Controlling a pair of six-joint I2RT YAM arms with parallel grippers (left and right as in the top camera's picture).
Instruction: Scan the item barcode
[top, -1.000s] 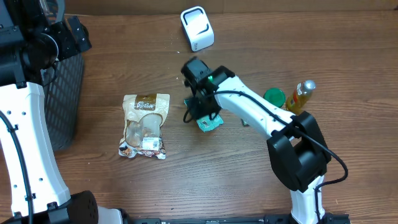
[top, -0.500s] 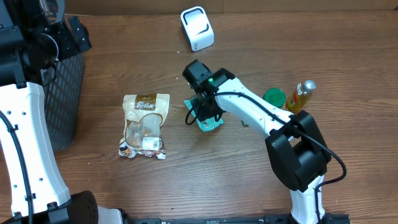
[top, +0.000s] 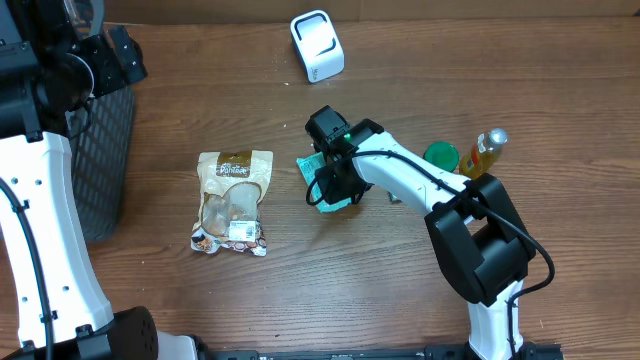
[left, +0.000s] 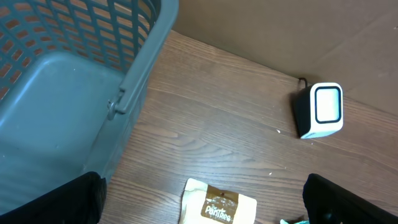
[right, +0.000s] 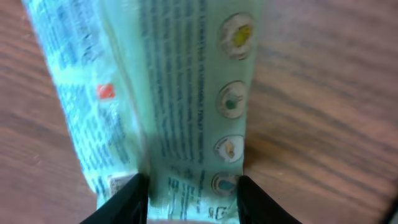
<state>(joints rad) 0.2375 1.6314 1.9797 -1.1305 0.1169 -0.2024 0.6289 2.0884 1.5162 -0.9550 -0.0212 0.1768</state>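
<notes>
Low over the near end of the green packet (right: 186, 93), the right fingers (right: 129, 200) stand partly closed, one at the packet's right edge, the other over its face well in from the left edge. In the right wrist view its printed face fills the gap between them but lies flat, so I judge this a mere straddle and not a real hold. The packet's long axis runs straight away from the fingers, out ahead of the wrist. A row of small round icons and lines of fine print show on it, but I cannot make out a barcode on the visible side.

From above, the packet (top: 341, 203) sits near the middle of the surface (top: 400, 290), mostly hidden under the right wrist, with the snack bag (top: 233, 200) lying flat well to one side of it. The scanner (top: 317, 45) stands toward the far edge, well apart from the packet and almost directly beyond it – that is the relation the coming move turns on. The right arm is already at the item and far nearer the scanner's line than the left, so carrying it forward and turning the coded face toward the scanner's window looks like its job.

The left fingers (left: 62, 202) are spread as wide as they go and hold nothing; they hang above the basket (left: 143, 56) at the surface's side, with the scanner (left: 320, 111) in their view but distant
</notes>
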